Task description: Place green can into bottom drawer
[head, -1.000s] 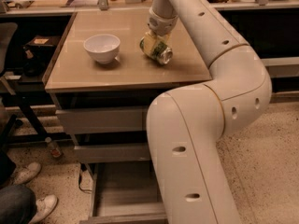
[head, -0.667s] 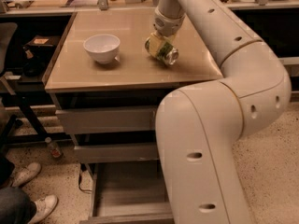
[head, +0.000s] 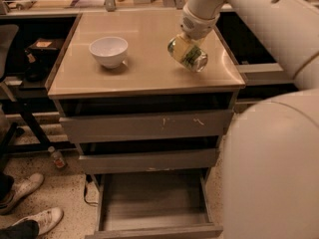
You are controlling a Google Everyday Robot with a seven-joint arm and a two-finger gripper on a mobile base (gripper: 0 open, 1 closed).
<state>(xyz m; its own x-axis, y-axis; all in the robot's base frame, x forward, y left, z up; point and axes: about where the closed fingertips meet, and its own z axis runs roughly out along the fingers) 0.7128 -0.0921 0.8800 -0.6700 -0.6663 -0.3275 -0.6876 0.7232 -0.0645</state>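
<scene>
The green can (head: 188,54) is tilted and held at the right side of the cabinet top (head: 144,76), seemingly just above it. My gripper (head: 185,45) comes down from the upper right and is shut on the can's upper end; the fingers are mostly hidden behind the can and the white wrist. The bottom drawer (head: 152,200) is pulled open below the cabinet, with a plain grey floor and nothing in it. My white arm fills the right side of the view.
A white bowl (head: 108,51) stands on the left of the cabinet top. Two shut grey drawers (head: 147,126) sit above the open one. A person's white shoes (head: 31,219) and a small bottle (head: 56,157) are on the floor at left.
The gripper has shifted a little to the right with the can in it and seems to have raised it off the cabinet top. The bowl has not moved.
</scene>
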